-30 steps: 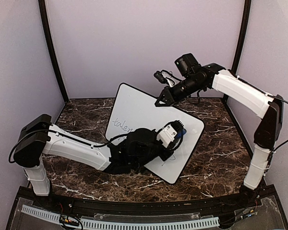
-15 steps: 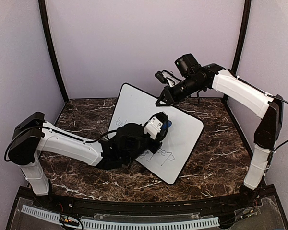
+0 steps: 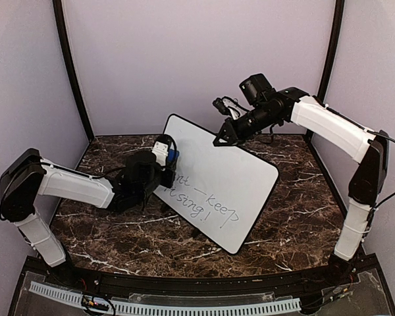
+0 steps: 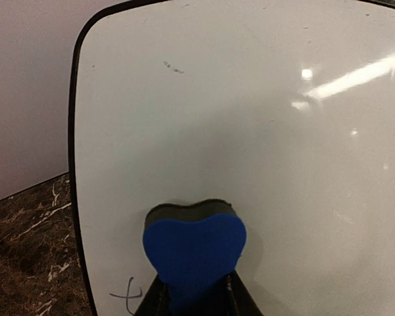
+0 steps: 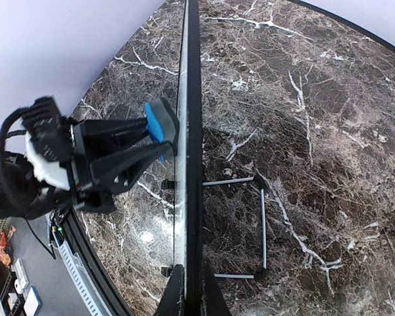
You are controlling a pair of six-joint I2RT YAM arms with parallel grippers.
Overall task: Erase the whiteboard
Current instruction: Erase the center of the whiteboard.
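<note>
The left gripper [image 3: 164, 158] is closed narrowly on a blue foam eraser block [image 3: 172, 157] with a dark felt face, its two black fingers clamping the block's sides. In the left wrist view the eraser [image 4: 194, 252] sits squeezed between the finger tips of that gripper [image 4: 194, 301], bulging into a rounded heart shape, and its felt face touches the board's surface. It meets the board close to the left edge, at the start of the upper line of writing.

The large white rectangular whiteboard [image 3: 227, 171], with rounded corners and a thin black edge, stands tilted on the dark brown marble tabletop [image 3: 299, 197], propped from behind by a thin metal wire stand [image 5: 261, 220]. Its upper part is blank apart from a faint small smudge [image 4: 174, 67]. Dark handwritten words [image 3: 210, 207] run in two lines across its lower part, and one pen stroke [image 4: 127, 294] shows just left of the eraser.

The right gripper [image 3: 220, 139] is pinched shut on the whiteboard's top edge. In the right wrist view its black fingers [image 5: 173, 296] close on either side of the board's thin edge [image 5: 193, 131], which runs straight up the picture. From there the eraser [image 5: 158, 122] in the left gripper [image 5: 128, 145] lies flat against the board's face
</note>
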